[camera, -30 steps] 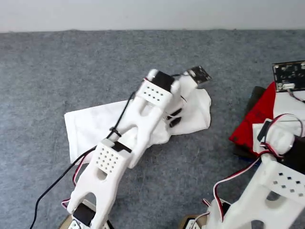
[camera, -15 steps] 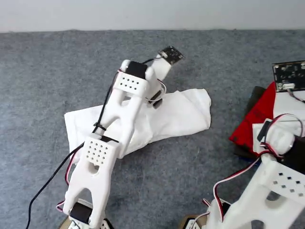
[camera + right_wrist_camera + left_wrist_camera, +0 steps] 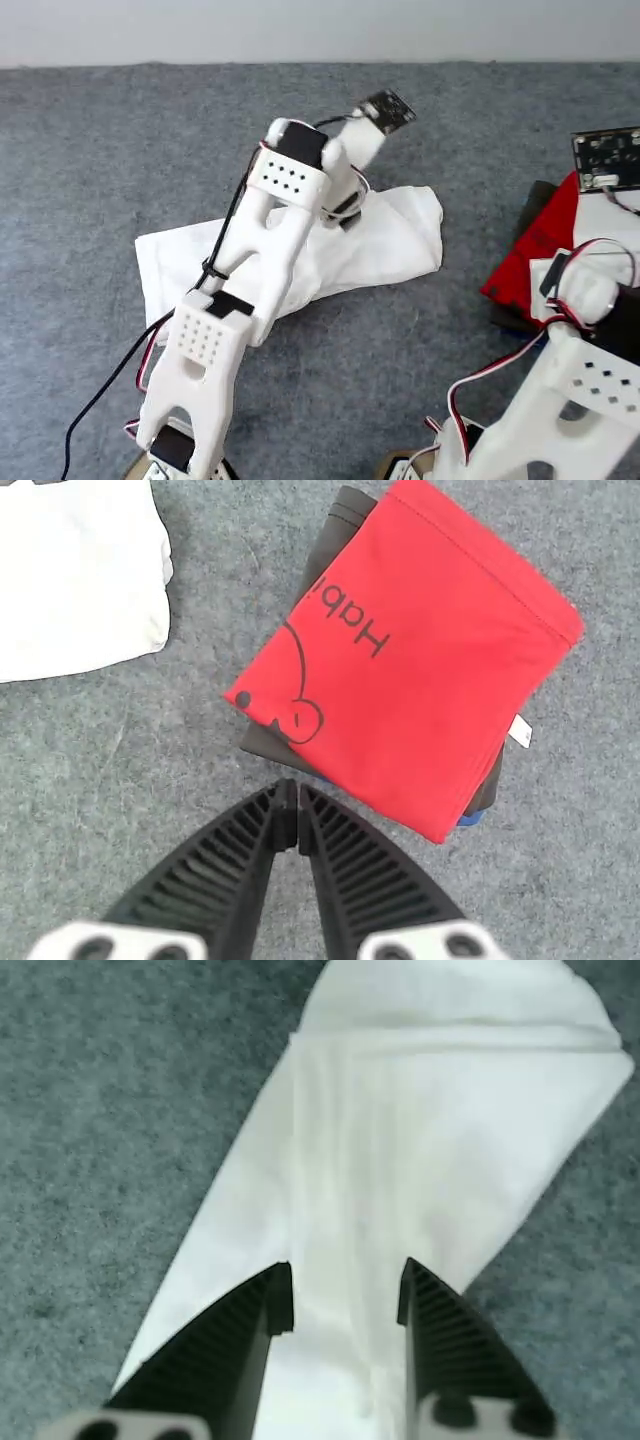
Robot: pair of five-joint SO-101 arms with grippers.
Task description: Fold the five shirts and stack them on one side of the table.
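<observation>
Our left gripper (image 3: 343,1295), jaws spread, hangs over the white shirt (image 3: 400,240) at the high view's centre; we should pinch just 1 edge. Our right gripper (image 3: 298,820) sits pressed together.

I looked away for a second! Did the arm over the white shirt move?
Yes. The left gripper swung away from the red shirt, toward the white shirt's far edge.

We see the white perforated-plastic left arm (image 3: 245,270) stretched far forward from its base, wrist tipped downward, its black ribbed left gripper (image 3: 345,1280) with fingers parted, the matching right arm (image 3: 560,385) folded near its base, its black right gripper (image 3: 298,815) pinched closed
</observation>
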